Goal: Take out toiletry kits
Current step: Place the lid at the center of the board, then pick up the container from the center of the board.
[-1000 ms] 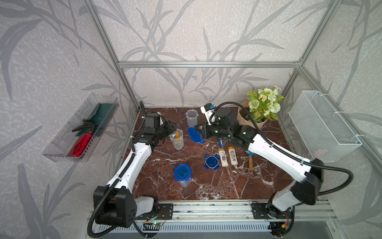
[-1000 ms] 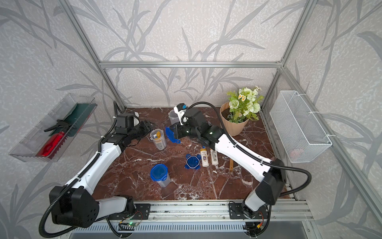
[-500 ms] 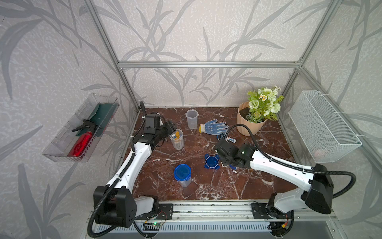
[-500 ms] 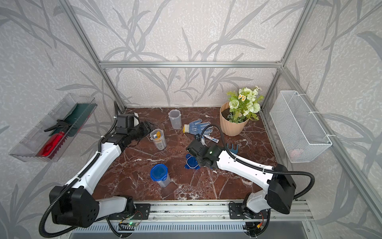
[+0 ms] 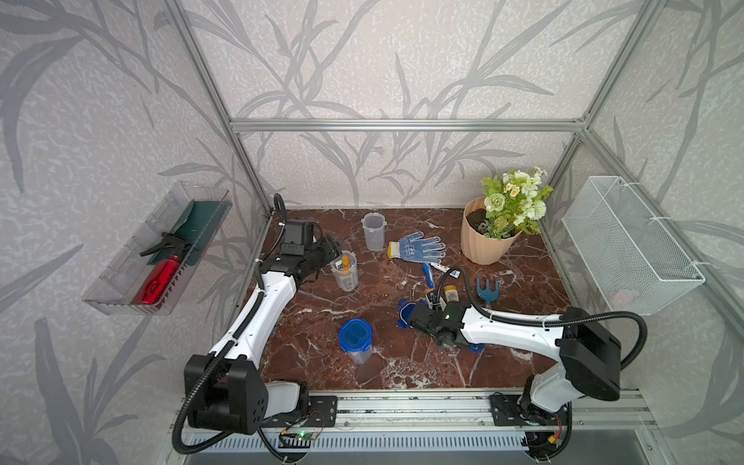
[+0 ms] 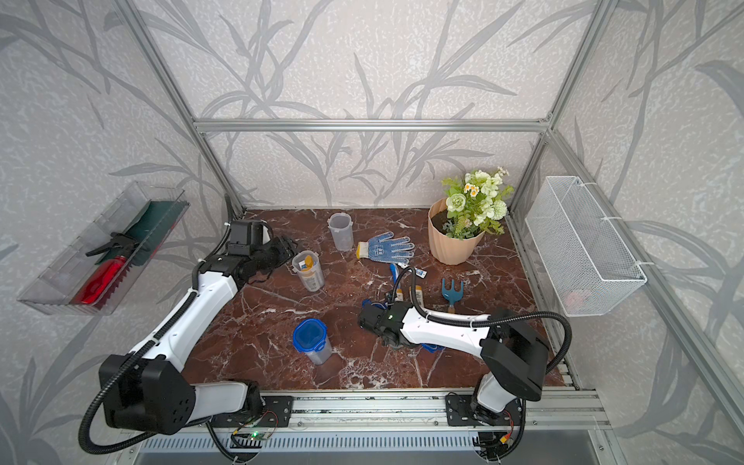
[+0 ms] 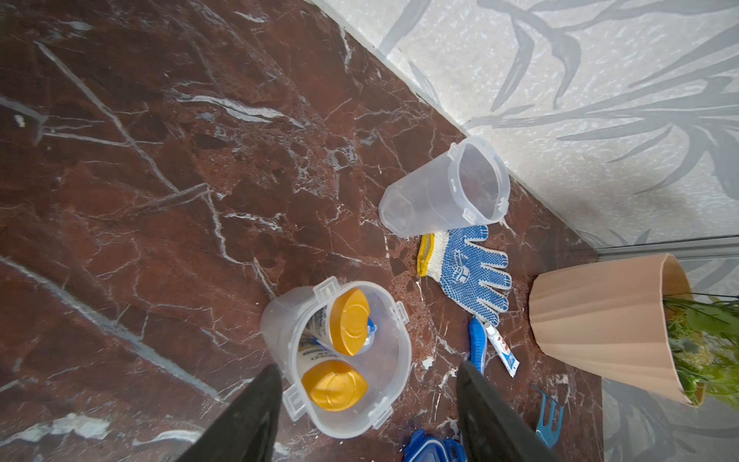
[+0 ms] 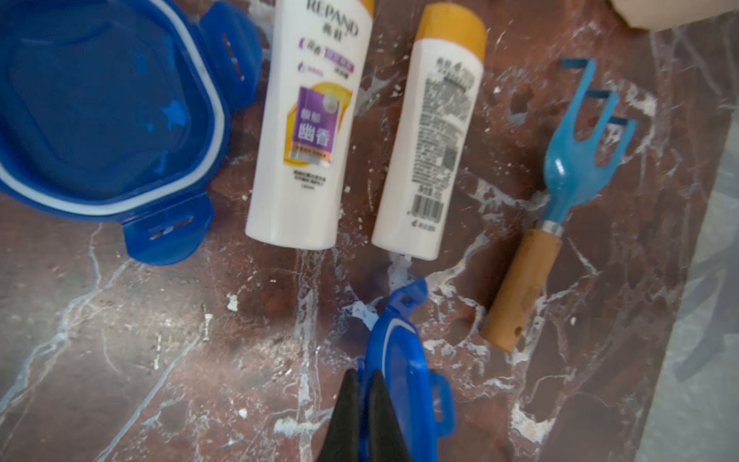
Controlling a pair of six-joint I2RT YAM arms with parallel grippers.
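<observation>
Right gripper [image 8: 364,376] is clamped on a blue lid [image 8: 400,344]; left gripper [image 7: 367,366] is held apart, seemingly just beside the open cup [image 7: 282,324].

Soft, even light fills both top views; shadows on the bench [image 5: 322,306] are faint. The right wrist view shows the white bottles [image 8: 304,140] slightly smeared.

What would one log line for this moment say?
left gripper: open by lidless cup | right gripper: shut on blue lid | lidded cup: standing apart
</observation>
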